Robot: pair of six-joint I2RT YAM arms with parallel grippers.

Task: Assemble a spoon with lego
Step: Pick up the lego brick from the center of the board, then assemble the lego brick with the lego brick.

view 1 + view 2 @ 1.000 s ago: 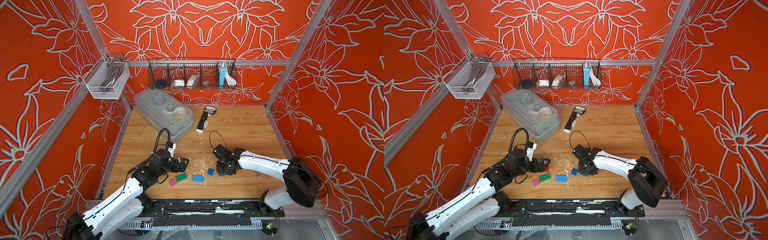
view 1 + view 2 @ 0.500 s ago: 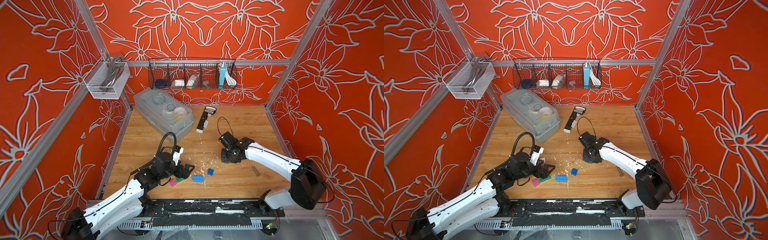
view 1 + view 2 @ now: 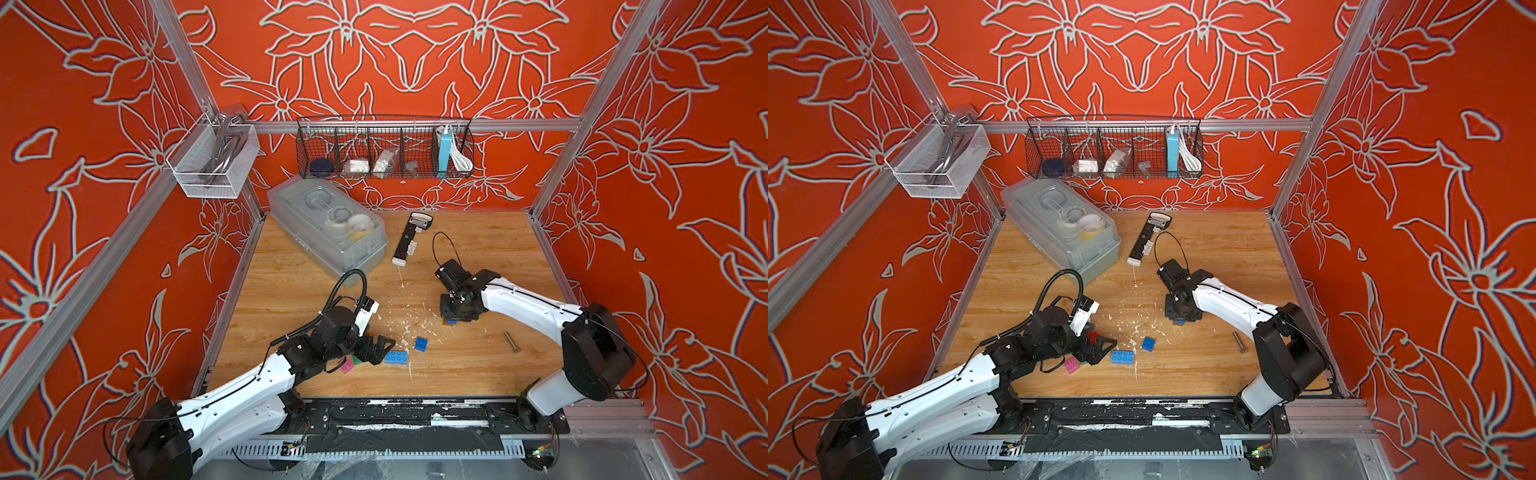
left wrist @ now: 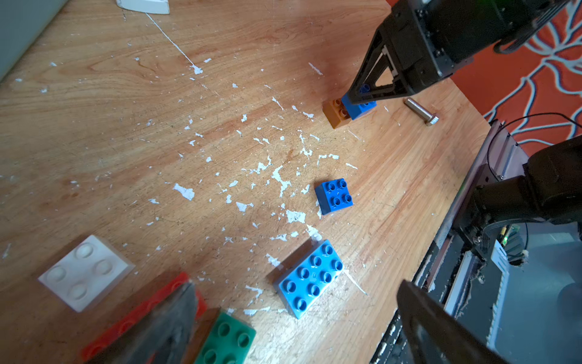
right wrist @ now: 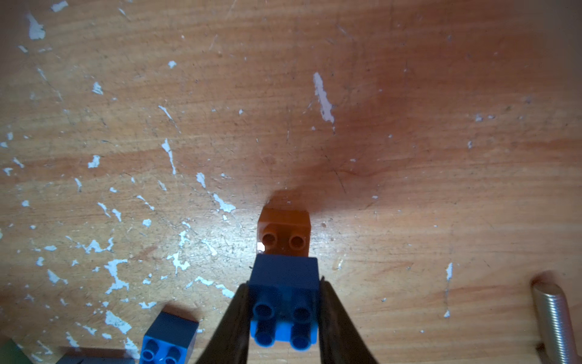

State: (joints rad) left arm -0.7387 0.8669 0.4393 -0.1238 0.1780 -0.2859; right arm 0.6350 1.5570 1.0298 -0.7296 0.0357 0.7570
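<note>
Plastic judged light, stiff and smooth-walled, the small blue brick (image 5: 283,274) is pinched across flat sides by the right gripper (image 5: 284,293) at lower centre of the right wrist view, overlapping the brown brick (image 5: 285,233) on the surface (image 5: 409,126), while the left gripper (image 3: 380,351) is spread above loose lego (image 4: 310,279).

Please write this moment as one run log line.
right end effector: shut on small blue brick, half over brown brick | left end effector: open, near light blue brick | spare blue brick: loose
</note>
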